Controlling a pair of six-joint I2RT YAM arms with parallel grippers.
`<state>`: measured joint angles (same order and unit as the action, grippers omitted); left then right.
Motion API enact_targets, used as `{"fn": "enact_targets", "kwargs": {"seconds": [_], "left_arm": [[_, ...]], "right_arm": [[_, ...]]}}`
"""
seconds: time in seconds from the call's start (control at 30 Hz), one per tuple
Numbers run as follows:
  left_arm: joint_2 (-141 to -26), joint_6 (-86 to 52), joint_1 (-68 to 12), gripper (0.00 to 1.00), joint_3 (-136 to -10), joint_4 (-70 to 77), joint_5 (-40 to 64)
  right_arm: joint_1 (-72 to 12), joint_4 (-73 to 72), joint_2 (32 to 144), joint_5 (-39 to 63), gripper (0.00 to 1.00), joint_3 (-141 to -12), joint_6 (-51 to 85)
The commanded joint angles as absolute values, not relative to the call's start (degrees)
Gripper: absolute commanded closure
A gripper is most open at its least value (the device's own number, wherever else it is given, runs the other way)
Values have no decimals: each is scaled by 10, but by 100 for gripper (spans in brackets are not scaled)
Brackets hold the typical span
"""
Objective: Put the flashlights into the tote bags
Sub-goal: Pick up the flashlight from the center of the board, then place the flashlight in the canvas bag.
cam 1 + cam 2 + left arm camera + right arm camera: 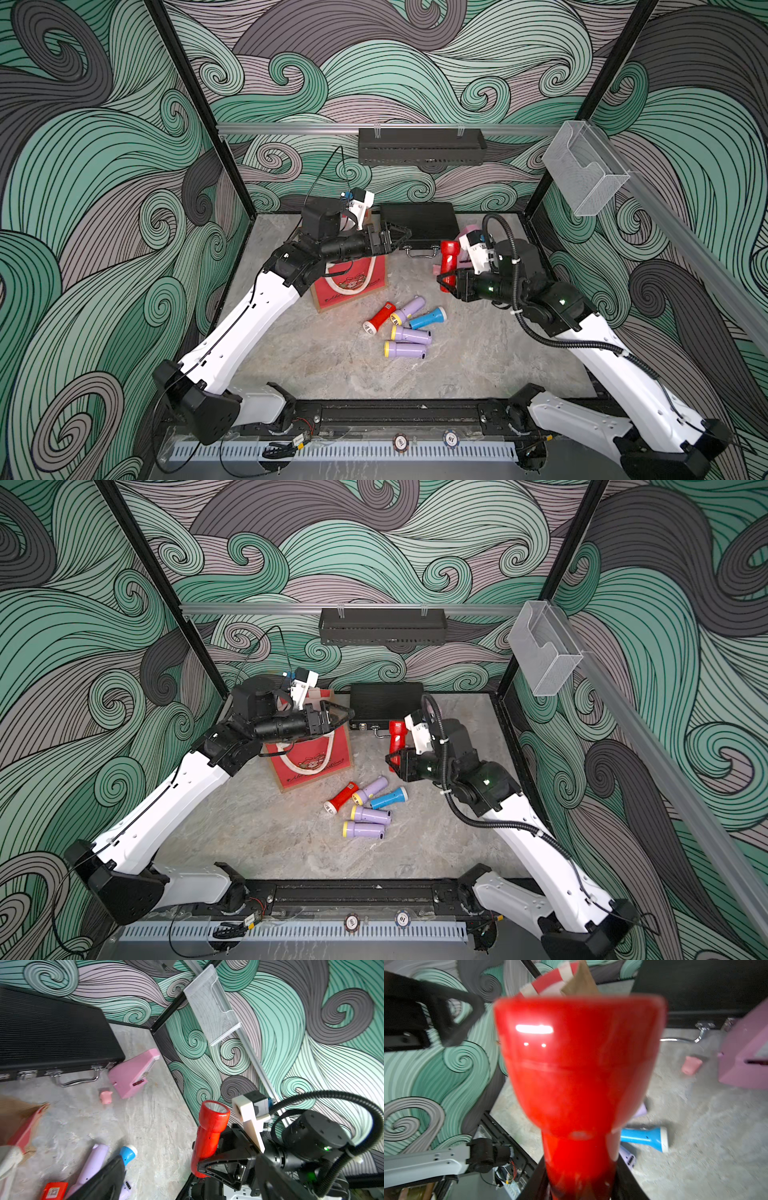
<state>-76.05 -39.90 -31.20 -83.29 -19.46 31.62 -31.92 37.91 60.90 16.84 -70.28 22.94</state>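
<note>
1. The right gripper (445,283) is clamped on the tail of a red flashlight (449,257). It holds it roughly upright, head up, above the table (291,365), right of centre in both top views.
2. The left gripper (400,237) has its jaws spread wide with nothing between them, above the right edge of the tote bag (353,286), just left of centre.
3. Five loose flashlights (411,334) lie clustered on the table below centre, near the bag's front: one red, one blue, three lilac.
4. A black case (419,222) lies behind the bag.
</note>
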Motion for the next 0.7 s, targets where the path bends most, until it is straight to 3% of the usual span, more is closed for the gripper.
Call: {"fn": "enact_targets", "kwargs": {"seconds": [0.0, 0.43, 0.67], "left_arm": [[-778, -414, -311, 1, -865, -153, 384], [-829, -434, -319, 1, -903, -117, 427], [-849, -443, -320, 15, -916, -99, 434]], "right_arm": [[-322, 314, 640, 243, 100, -757, 235], [-322, 217, 733, 373, 100, -854, 282], [-323, 208, 751, 398, 100, -864, 295]]}}
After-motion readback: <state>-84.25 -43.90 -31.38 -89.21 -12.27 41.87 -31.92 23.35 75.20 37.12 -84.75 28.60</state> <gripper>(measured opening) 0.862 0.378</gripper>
